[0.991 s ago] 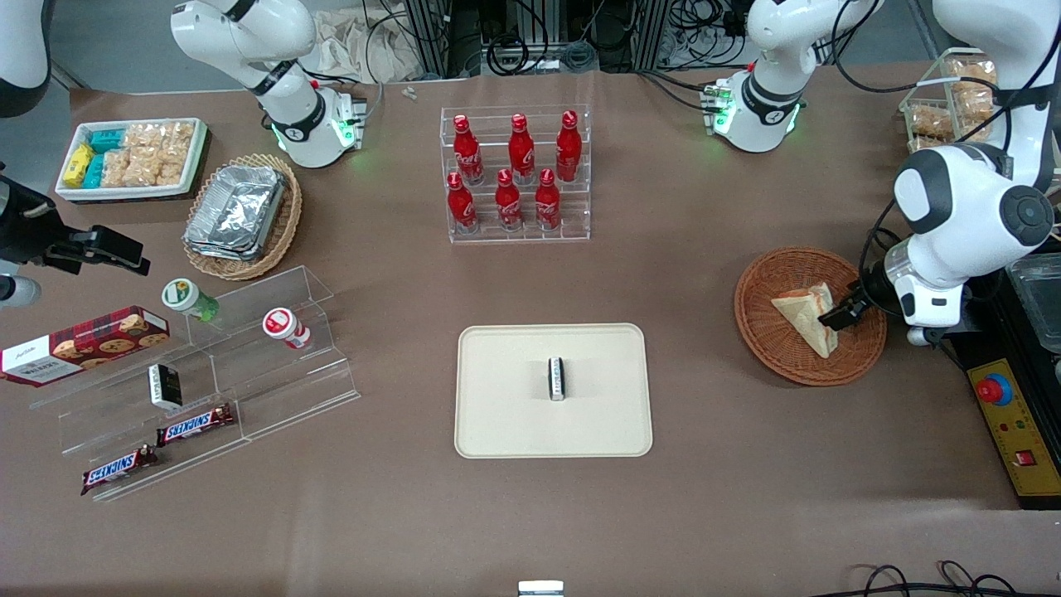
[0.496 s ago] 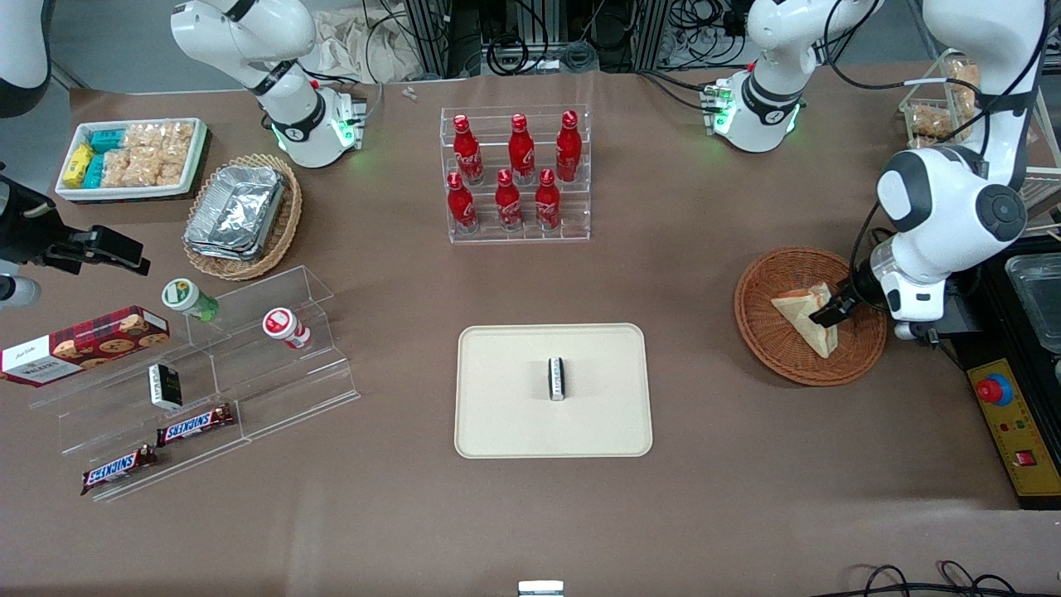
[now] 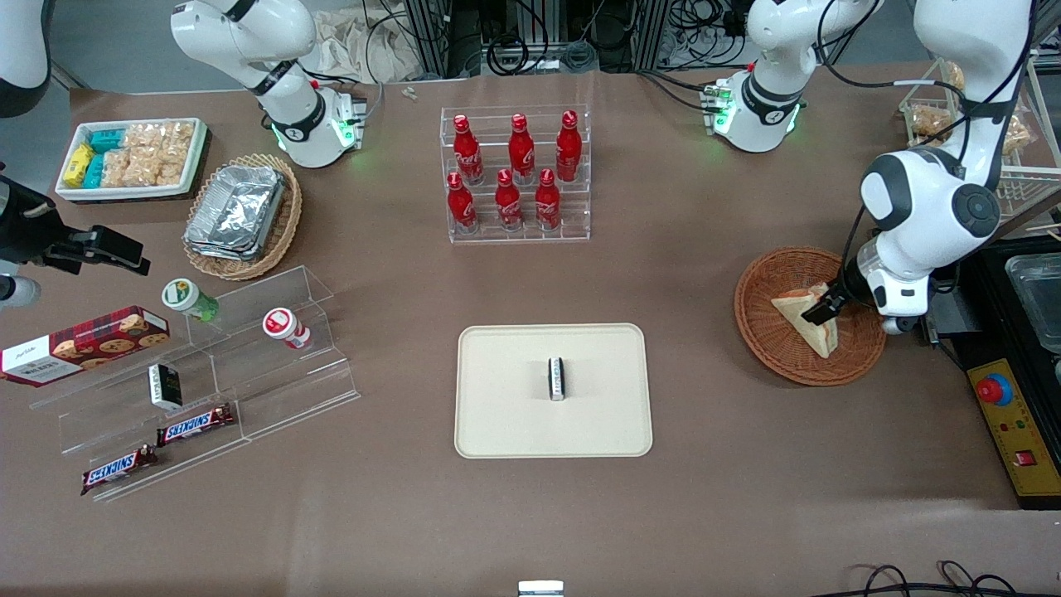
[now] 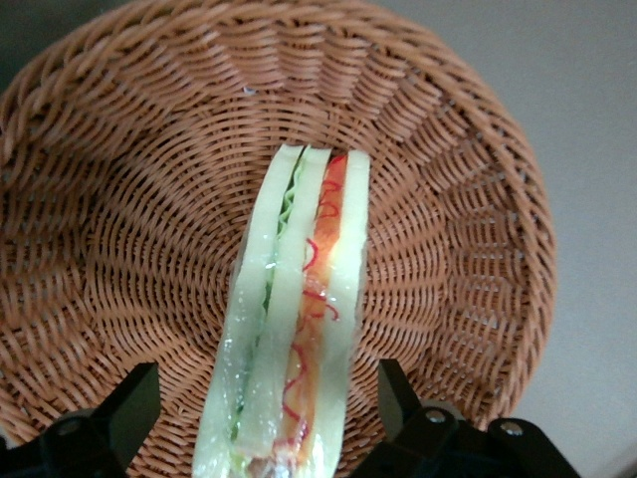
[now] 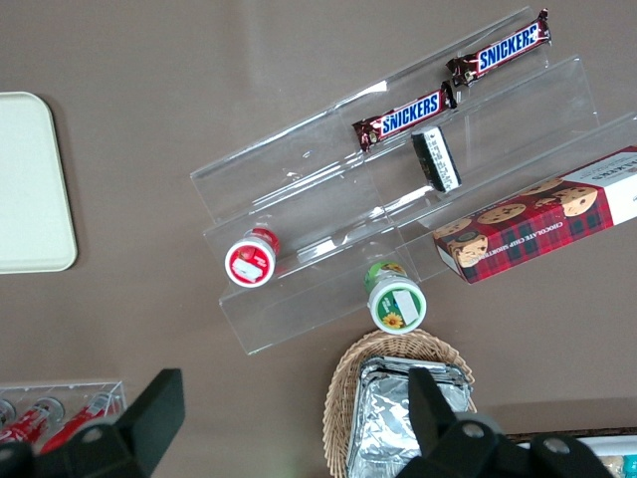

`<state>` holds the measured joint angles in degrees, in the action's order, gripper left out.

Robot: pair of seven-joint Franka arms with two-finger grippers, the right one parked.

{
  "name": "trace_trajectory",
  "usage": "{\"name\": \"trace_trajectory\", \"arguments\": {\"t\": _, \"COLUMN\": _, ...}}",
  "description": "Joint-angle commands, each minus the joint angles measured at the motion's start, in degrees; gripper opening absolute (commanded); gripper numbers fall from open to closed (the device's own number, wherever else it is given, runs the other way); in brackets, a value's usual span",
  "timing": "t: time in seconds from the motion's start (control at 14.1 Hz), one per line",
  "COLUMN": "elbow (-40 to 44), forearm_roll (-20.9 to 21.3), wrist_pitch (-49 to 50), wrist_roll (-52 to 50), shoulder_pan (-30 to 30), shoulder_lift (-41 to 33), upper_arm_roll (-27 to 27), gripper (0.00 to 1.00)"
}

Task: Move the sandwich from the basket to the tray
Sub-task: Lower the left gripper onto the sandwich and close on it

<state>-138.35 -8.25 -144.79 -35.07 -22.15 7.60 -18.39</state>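
The sandwich (image 3: 806, 316) is a white-bread wedge lying in the round reddish-brown basket (image 3: 779, 352) toward the working arm's end of the table. Its cut edge (image 4: 296, 319) shows pink and green layers. My gripper (image 3: 822, 310) is still above the basket and the sandwich. It is open, one black finger (image 4: 127, 410) on each side of the wedge with gaps between. The cream tray (image 3: 506, 414) lies mid-table, nearer the front camera than the bottle rack, with a small dark packet (image 3: 557, 379) on it.
A clear rack of red bottles (image 3: 515, 176) stands farther from the camera than the tray. Toward the parked arm's end are acrylic steps (image 3: 215, 373) with snack bars, cups and a cookie box, a pale basket of foil containers (image 3: 240, 214) and a white snack bin (image 3: 133, 157). A control box (image 3: 1015, 431) sits beside the basket.
The arm has shifted toward the parked arm's end and slightly away from the camera, bringing the gripper farther over the sandwich. The sandwich has not moved.
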Motion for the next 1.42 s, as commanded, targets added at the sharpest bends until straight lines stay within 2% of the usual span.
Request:
{"name": "trace_trajectory", "arguments": {"t": 0.0, "elbow": -0.9, "forearm_roll": -0.5, "wrist_pitch": -2.2, "wrist_roll": -0.7, "shoulder_pan": -0.9, "shoulder_lift": 0.5, "upper_arm_roll": -0.5, "gripper": 0.97}}
{"name": "trace_trajectory", "arguments": {"t": 0.21, "elbow": -1.0, "forearm_roll": -0.8, "wrist_pitch": -4.5, "wrist_roll": -0.7, "shoulder_pan": -0.9, "shoulder_lift": 2.2, "upper_arm_roll": -0.5, "gripper": 0.96}}
{"name": "trace_trajectory", "arguments": {"t": 0.35, "elbow": -0.9, "forearm_roll": -0.8, "wrist_pitch": -5.3, "wrist_roll": -0.7, "shoulder_pan": -0.9, "shoulder_lift": 2.9, "upper_arm_roll": -0.5, "gripper": 0.91}}
{"name": "trace_trajectory", "arguments": {"t": 0.42, "elbow": -0.9, "forearm_roll": -0.8, "wrist_pitch": -5.2, "wrist_roll": -0.7, "shoulder_pan": -0.9, "shoulder_lift": 2.8, "upper_arm_roll": -0.5, "gripper": 0.78}}
{"name": "trace_trajectory", "arguments": {"t": 0.5, "elbow": -0.9, "forearm_roll": -0.8, "wrist_pitch": -5.2, "wrist_roll": -0.7, "shoulder_pan": -0.8, "shoulder_lift": 2.8, "upper_arm_roll": -0.5, "gripper": 0.55}}
{"name": "trace_trajectory", "arguments": {"t": 0.71, "elbow": -0.4, "forearm_roll": -0.8, "wrist_pitch": -4.8, "wrist_roll": -0.6, "shoulder_pan": -0.4, "shoulder_lift": 2.7, "upper_arm_roll": -0.5, "gripper": 0.02}}
{"name": "trace_trajectory", "arguments": {"t": 0.99, "elbow": -0.1, "forearm_roll": 0.3, "wrist_pitch": -1.2, "wrist_roll": -3.2, "shoulder_pan": 0.8, "shoulder_lift": 0.0, "upper_arm_roll": -0.9, "gripper": 0.0}}
{"name": "trace_trajectory", "arguments": {"t": 1.2, "elbow": 3.2, "forearm_roll": 0.9, "wrist_pitch": 10.2, "wrist_roll": -0.4, "shoulder_pan": 0.8, "shoulder_lift": -6.7, "upper_arm_roll": -1.6, "gripper": 0.0}}
{"name": "trace_trajectory", "arguments": {"t": 1.35, "elbow": 9.1, "forearm_roll": 0.9, "wrist_pitch": 19.9, "wrist_roll": 1.6, "shoulder_pan": 0.8, "shoulder_lift": -9.7, "upper_arm_roll": -2.4, "gripper": 0.0}}
